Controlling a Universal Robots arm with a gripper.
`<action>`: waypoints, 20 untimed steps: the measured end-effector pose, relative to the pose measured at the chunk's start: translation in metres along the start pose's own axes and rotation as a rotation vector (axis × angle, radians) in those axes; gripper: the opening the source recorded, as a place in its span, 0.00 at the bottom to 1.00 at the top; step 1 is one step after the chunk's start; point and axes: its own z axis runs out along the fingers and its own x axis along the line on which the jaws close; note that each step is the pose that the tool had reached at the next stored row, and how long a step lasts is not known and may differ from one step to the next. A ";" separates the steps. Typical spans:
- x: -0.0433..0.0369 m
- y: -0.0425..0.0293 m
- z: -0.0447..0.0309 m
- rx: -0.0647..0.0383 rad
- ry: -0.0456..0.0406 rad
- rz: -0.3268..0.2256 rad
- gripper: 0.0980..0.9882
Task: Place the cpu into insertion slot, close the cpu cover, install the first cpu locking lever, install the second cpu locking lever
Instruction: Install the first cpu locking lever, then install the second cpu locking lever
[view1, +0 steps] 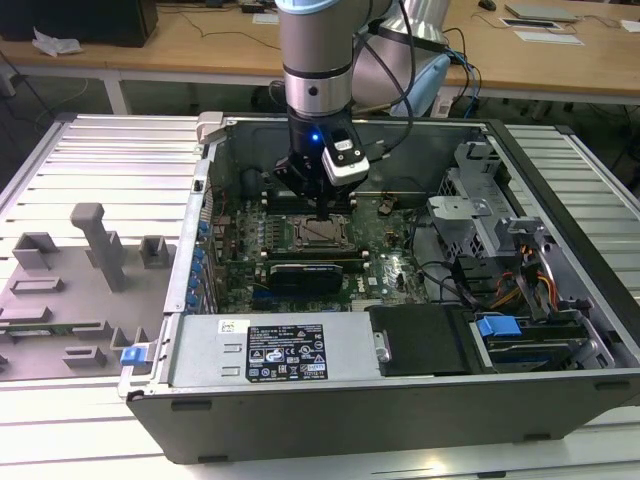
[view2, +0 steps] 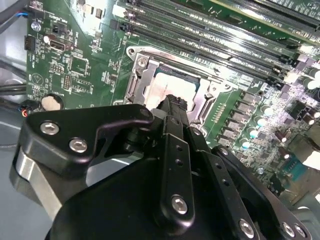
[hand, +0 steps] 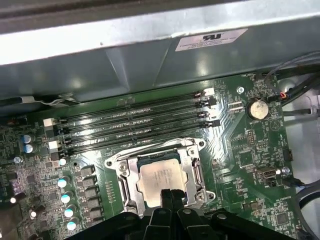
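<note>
An open computer case (view1: 400, 400) lies on a ribbed table (view1: 90, 170). The arm (view1: 317, 60) reaches down into it, and its pincer (view1: 322, 212) hangs just above the cpu (view1: 322, 233), which sits in the slot (view1: 299, 236) on the green board (view1: 385, 262). A black card (view1: 305, 272) lies just beside the slot. Grey fixtures (view1: 100, 245) stand on the table at the exterior view's left. A wooden desk (view1: 200, 45) runs behind.
</note>
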 end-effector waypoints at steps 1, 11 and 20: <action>0.0000 0.0000 -0.0001 0.000 0.0001 0.000 0.01; 0.0000 0.0000 -0.0001 0.001 0.0000 0.000 0.01; -0.0006 0.0000 -0.0059 0.001 0.0000 0.000 0.01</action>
